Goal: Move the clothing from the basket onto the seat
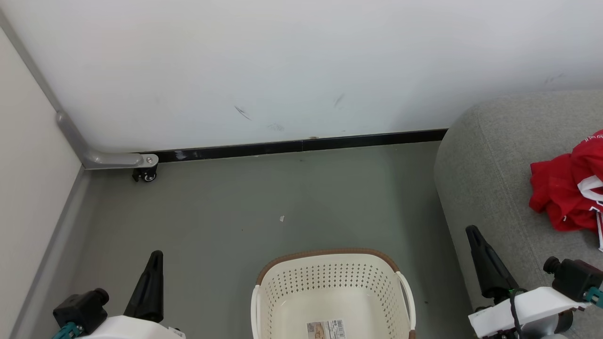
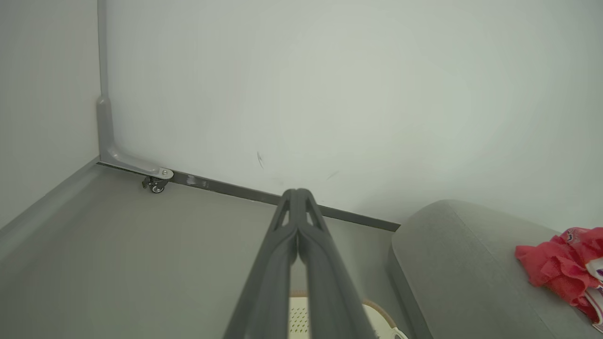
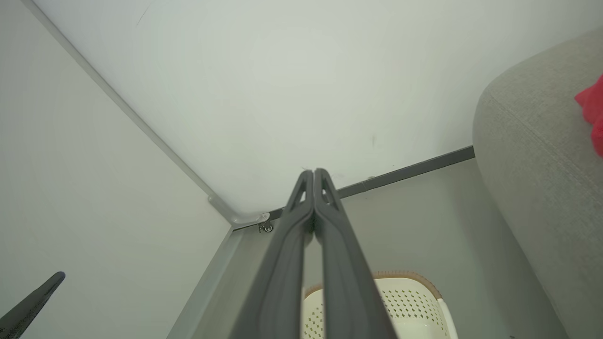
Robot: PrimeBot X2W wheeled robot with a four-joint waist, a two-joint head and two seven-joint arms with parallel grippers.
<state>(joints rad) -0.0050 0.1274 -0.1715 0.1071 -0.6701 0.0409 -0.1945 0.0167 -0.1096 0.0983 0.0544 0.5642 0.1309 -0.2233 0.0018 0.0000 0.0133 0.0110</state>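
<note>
In the corner of a white-walled room, we saw a grey post (image 1: 70, 136) running down the left wall to a small caster wheel (image 1: 149, 176) on the grey-green floor (image 1: 226, 212). A black baseboard (image 1: 301, 145) ran rightward from it along the back wall. At the lower left, the left gripper (image 1: 157, 256) pointed up over the floor, its two dark fingers pressed tip to tip and holding nothing. To its right, near the bottom centre, stood the cream basket (image 1: 325, 254) with its brown rim, and on its floor we could see a paper label (image 1: 326, 328). Further right, the right gripper (image 1: 472, 231) rose against the edge of the grey seat (image 1: 490, 179); it too was closed tight, and we saw nothing between its fingers. At the far right, the red clothing (image 1: 563, 188) with its white trim lay crumpled in a heap on top of the seat, well apart from the basket and clear of both grippers. Part of the heap ran past the frame's right edge.
</note>
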